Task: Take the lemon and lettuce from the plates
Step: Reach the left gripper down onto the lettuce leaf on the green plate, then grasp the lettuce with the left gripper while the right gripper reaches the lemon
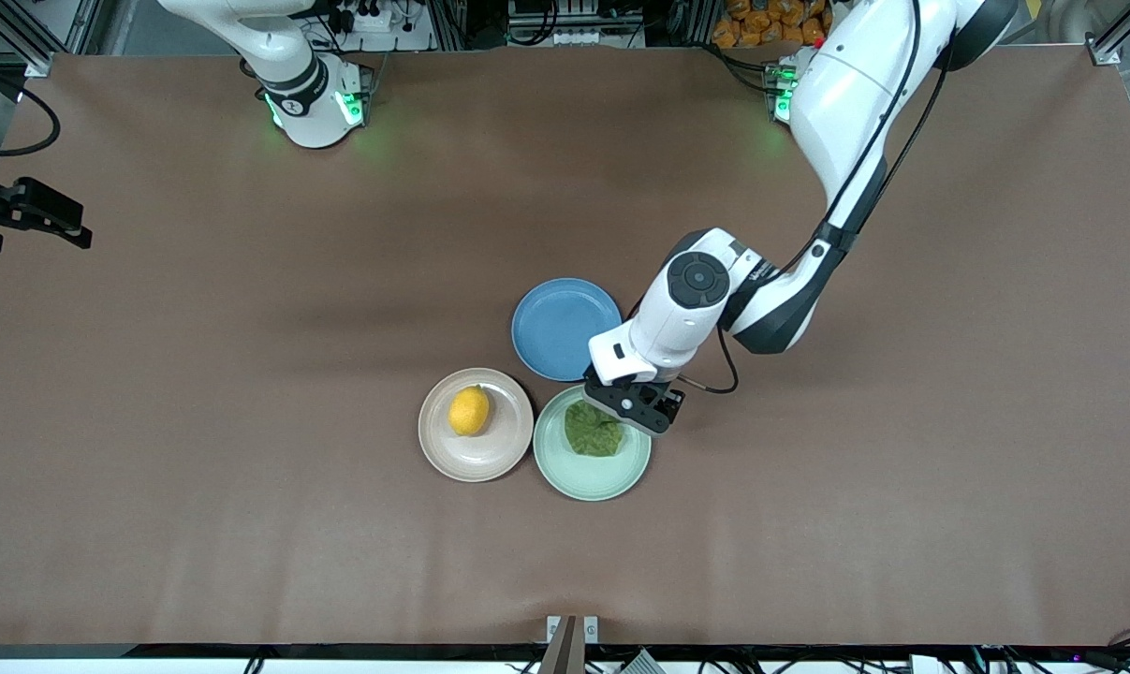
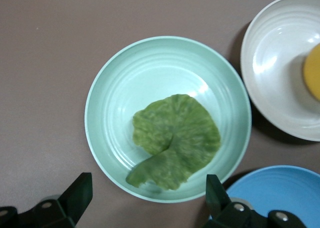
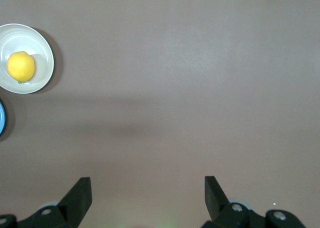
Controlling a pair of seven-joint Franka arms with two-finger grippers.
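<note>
Lettuce (image 1: 594,429) below the spread left gripper (image 2: 147,198)

The right gripper (image 3: 147,195), held apart over bare table, is seen waiting near the table's edge.

Glossy white arms, black joints and cables — green-lit bases, black grippers.

High front view, two downward wrist views

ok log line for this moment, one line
left gripper: open over lettuce on mint plate | right gripper: open, waiting | lemon: on beige plate
</note>
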